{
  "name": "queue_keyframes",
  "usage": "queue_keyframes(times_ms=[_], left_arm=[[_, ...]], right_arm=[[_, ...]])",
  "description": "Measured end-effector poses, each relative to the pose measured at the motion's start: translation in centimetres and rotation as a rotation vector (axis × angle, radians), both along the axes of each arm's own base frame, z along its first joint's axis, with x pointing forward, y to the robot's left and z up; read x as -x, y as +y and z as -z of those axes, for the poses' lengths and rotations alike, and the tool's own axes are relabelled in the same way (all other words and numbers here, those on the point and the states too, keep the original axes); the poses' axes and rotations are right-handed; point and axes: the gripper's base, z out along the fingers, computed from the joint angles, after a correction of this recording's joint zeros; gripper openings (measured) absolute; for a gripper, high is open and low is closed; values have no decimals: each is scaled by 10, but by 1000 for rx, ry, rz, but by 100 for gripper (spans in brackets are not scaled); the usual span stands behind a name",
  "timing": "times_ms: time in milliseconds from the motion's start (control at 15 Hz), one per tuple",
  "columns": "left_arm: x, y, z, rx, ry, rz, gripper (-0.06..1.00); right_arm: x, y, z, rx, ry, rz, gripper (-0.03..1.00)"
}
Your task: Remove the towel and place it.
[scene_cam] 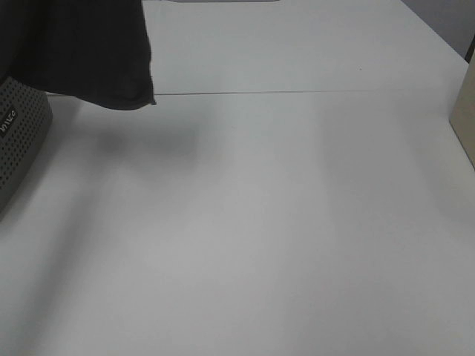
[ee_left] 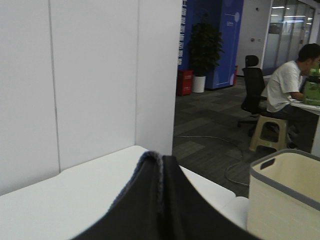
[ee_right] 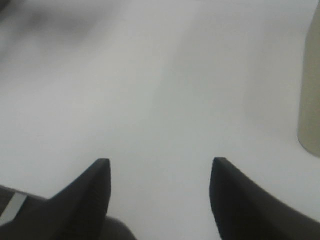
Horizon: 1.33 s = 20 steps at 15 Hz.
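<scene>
Your towel (scene_cam: 74, 48) is in the far left corner of the overhead view. It hangs as a dark sheet with its hemmed lower edge clear of the white table (scene_cam: 282, 222), and a soft shadow lies on the table beneath it. At the left edge its bottom overlaps the top of the grey perforated basket (scene_cam: 18, 141), though you cannot tell whether the two touch. From the left wrist camera the same cloth fills the foreground, bunched into a ridge with a hem running up its middle. It partly hides the left claw, but those jaws are shut on it. Just beyond the cloth stands a cream bin (ee_left: 285, 200) with a grey rim, and a white partition (ee_left: 90, 75) rises behind the table. Your right claw (ee_right: 160, 172) hovers over bare table with its two dark fingers (ee_right: 90, 195) wide apart and nothing between them; the towel is well away from it
</scene>
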Motion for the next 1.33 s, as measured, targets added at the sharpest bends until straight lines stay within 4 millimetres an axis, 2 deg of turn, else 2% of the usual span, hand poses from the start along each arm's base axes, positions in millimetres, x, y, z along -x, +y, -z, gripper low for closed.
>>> queue_keyframes(times_ms=[200,267,333,600,733,800,867,1133,1333], left_arm=[[9,-19,1,-14,2,87,0],[13,-24,3,-45,-1,131,0],[18,-28,9,-140,-16,194,0],[23,-31,15,-193,9,258,0],[22,-31,15,-186,26,257,0],[22,-30,15,-190,28,252,0],[22,-30,15,-192,27,250,0],[22,-30,15,-192,28,250,0],[22,-30,15,-192,28,246,0]], right_arm=[[-6,13,-21,-75,-248,-131,58],[-6,16,-27,-78,-315,-171,58],[-16,23,-35,-75,-361,-252,58],[-64,41,-40,-99,-264,-449,58],[-84,49,-34,-39,-229,-577,58],[-103,56,-27,-57,-188,-686,58],[-117,61,-24,-120,-171,-719,58],[-164,72,-9,-271,-215,-765,58],[-197,77,20,-329,-179,-790,58]])
